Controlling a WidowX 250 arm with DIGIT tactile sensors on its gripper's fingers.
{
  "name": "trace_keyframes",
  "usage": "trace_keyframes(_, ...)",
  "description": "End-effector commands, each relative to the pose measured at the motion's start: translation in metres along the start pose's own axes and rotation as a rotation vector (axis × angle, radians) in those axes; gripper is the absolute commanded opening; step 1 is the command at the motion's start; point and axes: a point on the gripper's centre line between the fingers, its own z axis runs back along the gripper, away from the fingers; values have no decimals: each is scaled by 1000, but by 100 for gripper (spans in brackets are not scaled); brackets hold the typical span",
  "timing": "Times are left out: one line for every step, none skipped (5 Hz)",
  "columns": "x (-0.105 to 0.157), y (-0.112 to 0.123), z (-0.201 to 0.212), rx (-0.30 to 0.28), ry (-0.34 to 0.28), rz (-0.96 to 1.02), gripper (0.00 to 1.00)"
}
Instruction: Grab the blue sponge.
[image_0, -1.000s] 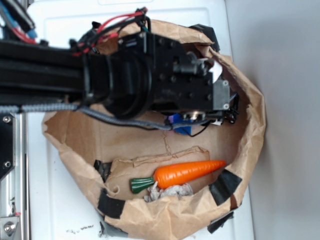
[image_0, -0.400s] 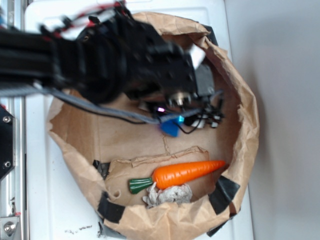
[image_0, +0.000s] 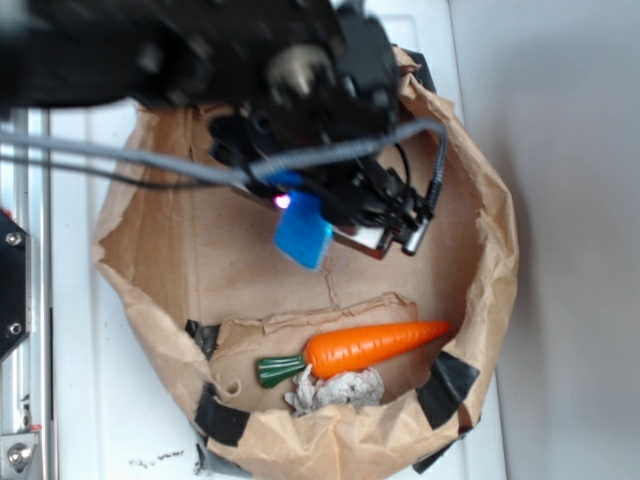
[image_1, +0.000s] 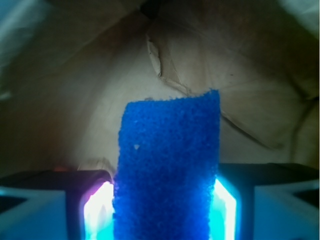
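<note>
Grip: the gripper has its jaws clamped on the blue sponge, one pad on each long edge, as the wrist view shows.
Sponge: it stands on end between the pads, its free end poking out past them; in the exterior view the blue sponge hangs under the arm, apparently clear of the paper floor below.
Step in hand: the grab looks made, and I judge the lift to be under way or nearly finished.
Doing it well: hold the squeeze steady, since soft foam gives and can slip; rise straight, so the dangling end does not brush the crumpled wall; keep clear of the loose cable draped across the arm.
Container: a brown paper bag, its rim rolled down and patched with black tape, forms a shallow open nest on a white surface.
Contents: an orange toy carrot lies along the near wall, well apart from the sponge, with a crumpled grey wad just beside its green top.
</note>
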Motion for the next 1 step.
trace_keyframes(1, 29, 41, -95, -108, -89, 0)
